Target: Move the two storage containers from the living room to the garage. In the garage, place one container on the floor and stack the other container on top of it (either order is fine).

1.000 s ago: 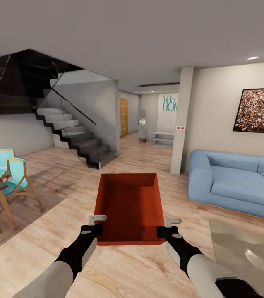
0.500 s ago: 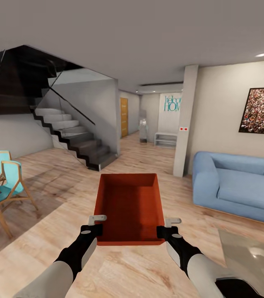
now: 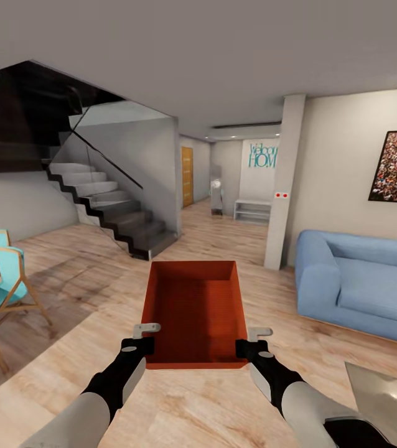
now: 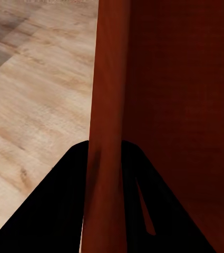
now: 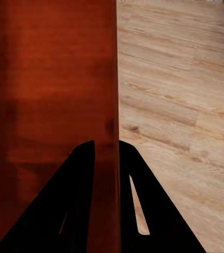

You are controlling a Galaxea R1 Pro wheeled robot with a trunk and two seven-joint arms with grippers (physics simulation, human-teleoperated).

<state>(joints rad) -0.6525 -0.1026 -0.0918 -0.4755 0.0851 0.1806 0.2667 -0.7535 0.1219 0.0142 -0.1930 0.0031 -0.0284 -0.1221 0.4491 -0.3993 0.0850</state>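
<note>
Change: whole head view has spread since 1 s ago — sofa and pillar went toward right, chairs toward left edge; this is my base moving forward, not the things moving. Container sits at same place between my arms as before.
Container: orange-red storage container (image 3: 193,314), held in air in front of my trunk, above light wood floor (image 3: 68,292). Empty inside, roughly level.
Long axis: runs straight away from me; short near wall is closest to my body.
Left gripper: left gripper (image 3: 137,344) pinches left long wall near the close corner; in wrist view the wall (image 4: 109,121) stands between the two dark fingers (image 4: 64,211).
Right gripper: right gripper (image 3: 250,347) pinches right long wall same way; wall (image 5: 106,105) between fingers (image 5: 77,205).
Key relation: both arms equally near, one each side, grip symmetric at the near end, so far end hangs forward of the grippers.
Room: living room — blue sofa (image 3: 360,289) at right, staircase (image 3: 108,208), hallway w/ orange-wood door (image 3: 186,176) ahead.
Judgement: carry phase; garage not in sight yet, prob. through the hallway.
</note>
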